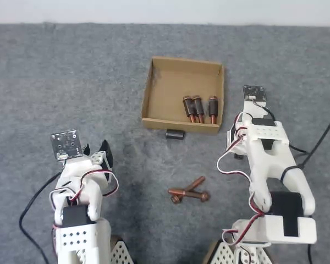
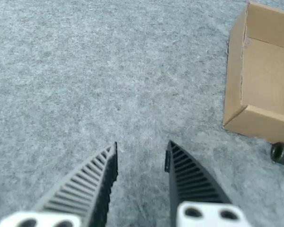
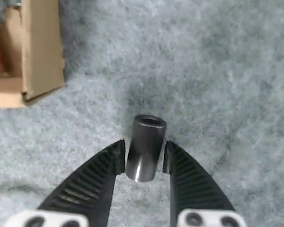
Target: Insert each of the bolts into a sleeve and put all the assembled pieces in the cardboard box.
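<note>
Left to right across the grey carpet (image 1: 71, 82). The left gripper (image 2: 142, 152) hangs over bare carpet at the near left, its two ribbed black fingers (image 2: 102, 182) spread well apart, holding nothing and touching nothing. Centre, far side: the cardboard box (image 1: 179, 125), open-topped, contains three assembled pieces (image 1: 198, 109) lying side by side against its right-hand wall, each a dark sleeve with a copper-coloured bolt shank protruding toward the near wall. Just outside the near wall of the box lies a loose sleeve (image 1: 175, 133), a short dark cylinder resting on its side, its bore visible in the left wrist view. Nearer the arms, between the two bases, lie two bolts (image 1: 188, 192), copper-coloured, one crossing the other, well apart from both the box and the left gripper. Right: the right gripper (image 3: 144, 152) is part open around a sleeve not yet gripped, one ribbed fingertip at each side of the cylinder. This sleeve is dark with a dull metallic sheen, stands roughly on end with its open bore facing up, and sits just beside the near right corner of the box. Whether its lower end touches the carpet cannot be told.
</note>
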